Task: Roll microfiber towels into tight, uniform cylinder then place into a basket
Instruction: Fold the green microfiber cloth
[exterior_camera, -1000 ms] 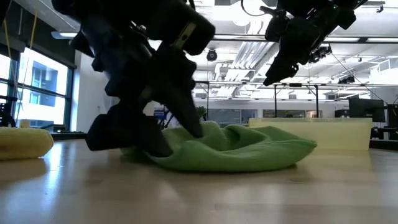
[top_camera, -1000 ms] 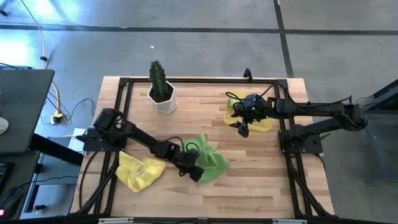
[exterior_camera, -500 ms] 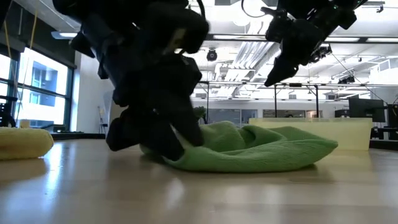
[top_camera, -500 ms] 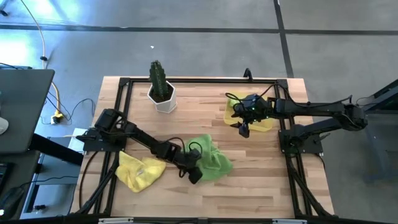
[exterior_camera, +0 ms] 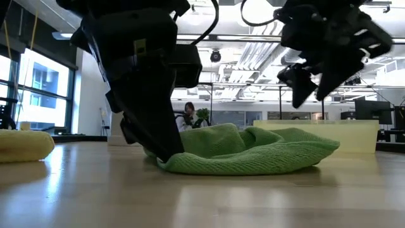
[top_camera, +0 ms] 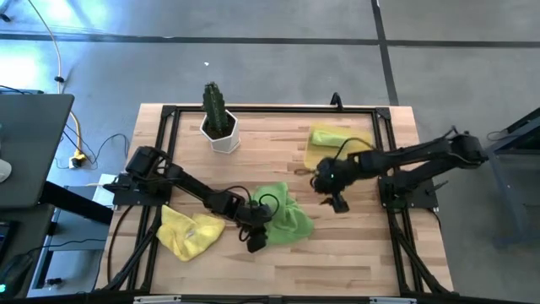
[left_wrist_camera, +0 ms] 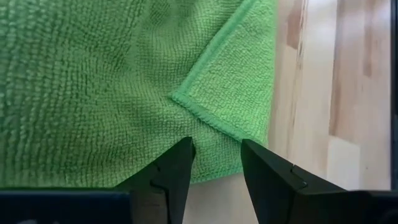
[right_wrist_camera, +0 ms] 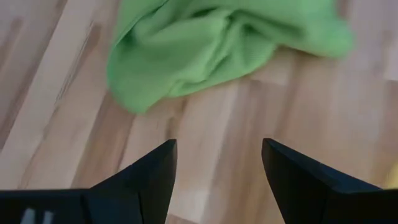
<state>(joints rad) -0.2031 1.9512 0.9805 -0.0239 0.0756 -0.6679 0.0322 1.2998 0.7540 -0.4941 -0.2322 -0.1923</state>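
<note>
One towel is rolled: the left gripper [top_camera: 254,243], jaws narrowly parted at the crumpled green towel [top_camera: 284,217], the right gripper [top_camera: 335,201] open above bare tabletop [top_camera: 354,245], the basket [top_camera: 314,155] holding one green towel.

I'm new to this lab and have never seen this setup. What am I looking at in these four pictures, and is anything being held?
Two dark robot arms work at a wooden table. One picture looks straight down, one looks level across the tabletop, and two come from cameras on the wrists. A crumpled green towel lies mid-table, a yellow towel beside it, and a potted cactus stands at the back. The shallow yellow basket already has a green cloth in it. The left gripper is down at the green towel's edge, fingers apart on either side of the hem, nothing clamped yet. The right gripper hovers open above bare wood, holding nothing.
</note>
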